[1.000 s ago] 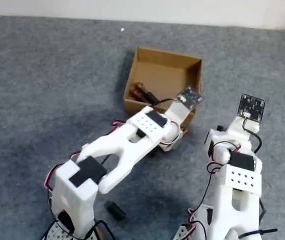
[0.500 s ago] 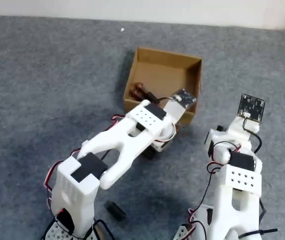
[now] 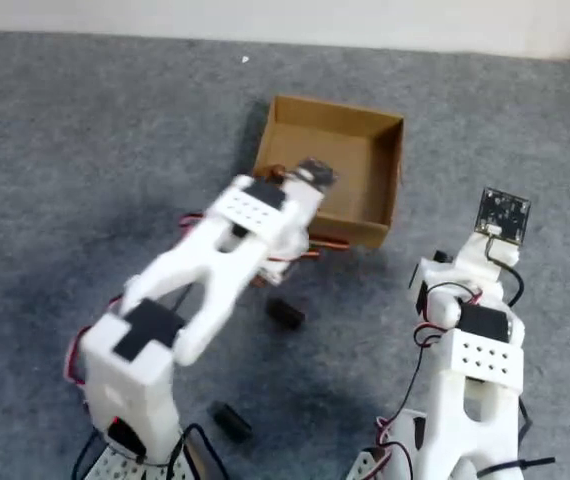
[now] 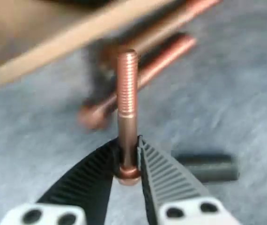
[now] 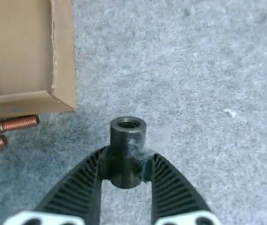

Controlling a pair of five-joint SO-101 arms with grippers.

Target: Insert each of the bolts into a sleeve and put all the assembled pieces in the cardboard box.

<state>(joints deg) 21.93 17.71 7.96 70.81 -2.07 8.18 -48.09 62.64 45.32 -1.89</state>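
Observation:
My left gripper (image 4: 128,143) is shut on a copper bolt (image 4: 127,93) near its head, and the threaded end sticks out past the fingertips. Close behind it two more bolts (image 4: 164,63) lie on the carpet by the cardboard box (image 4: 54,47). A dark sleeve (image 4: 208,167) lies off to one side. My right gripper (image 5: 127,157) is shut on another dark sleeve (image 5: 128,140), held upright with its bore open, above the carpet near the box corner (image 5: 63,61). In the high view the left arm (image 3: 250,215) hangs at the front left corner of the box (image 3: 335,108).
Two loose bolts (image 5: 11,125) lie along the box's front wall. One sleeve (image 3: 285,312) rests on the carpet between the arms and another (image 3: 232,420) lies near the left arm's base. The right arm (image 3: 470,300) stands right of the box. Grey carpet lies open to the left.
The left arm has swung left from the box's front right corner to its front left, uncovering a sleeve on the carpet. The right arm has stayed still.

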